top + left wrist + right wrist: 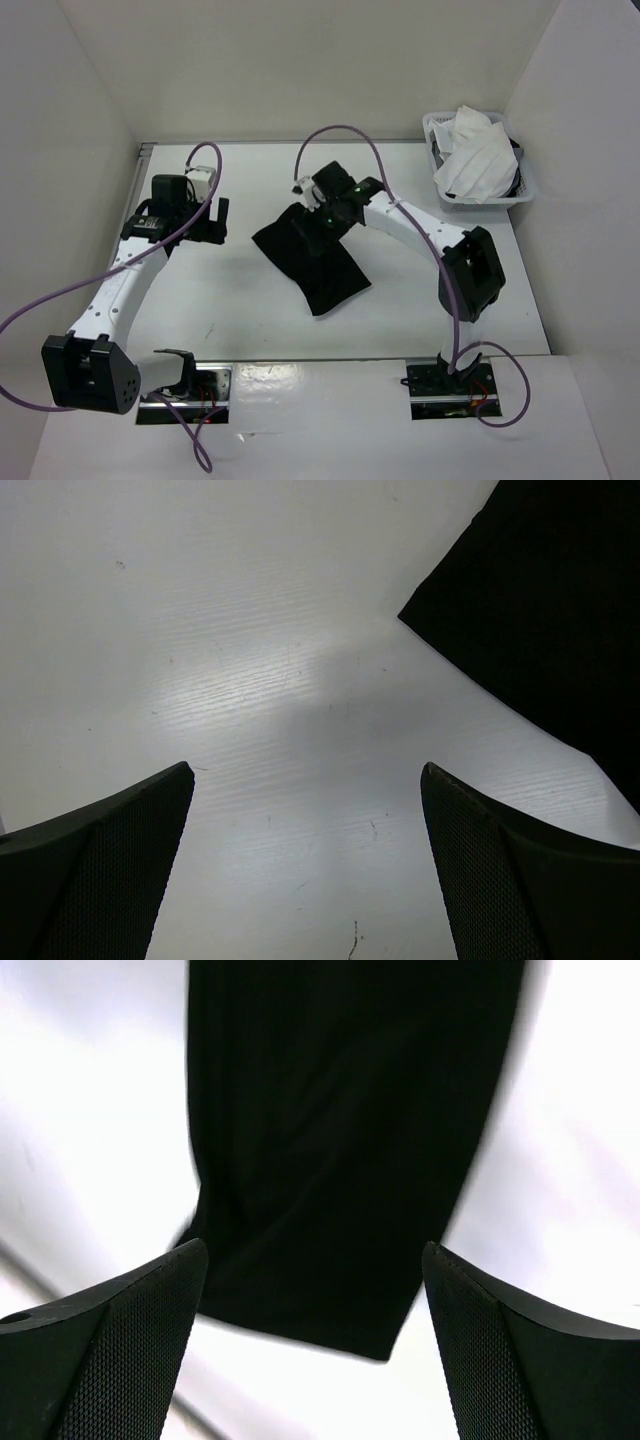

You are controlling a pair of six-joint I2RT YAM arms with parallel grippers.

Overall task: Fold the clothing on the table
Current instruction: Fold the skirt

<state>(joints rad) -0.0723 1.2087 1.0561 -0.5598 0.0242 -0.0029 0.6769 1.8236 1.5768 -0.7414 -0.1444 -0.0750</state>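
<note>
Surface point(230, 305): large, flat, white, rectangular. Fine linear grain and a few faint scuffs in the left wrist view.

Clothing point(318, 268): plain black, matte, soft. Laid flat mid-surface as a long, roughly rectangular band, slanting from the far left toward the near right. Expect light weight, no stiffness, and sag and drape on lifting. Take hold at a corner or along a short edge, pinching down to the surface. Avoid the middle, which is likely to bunch.

Basket point(528, 192): small, white, slotted plastic, at the far right corner, holding a crumpled white cloth point(475, 150).

Right pincer point(312, 1260): black, mesh-textured inner faces, jaws well apart, clamped on nothing, poised over the middle of the clothing.

Left pincer point(308, 775): jaws fully apart, empty, above bare surface toward the left edge, with one clothing corner just beyond.
</note>
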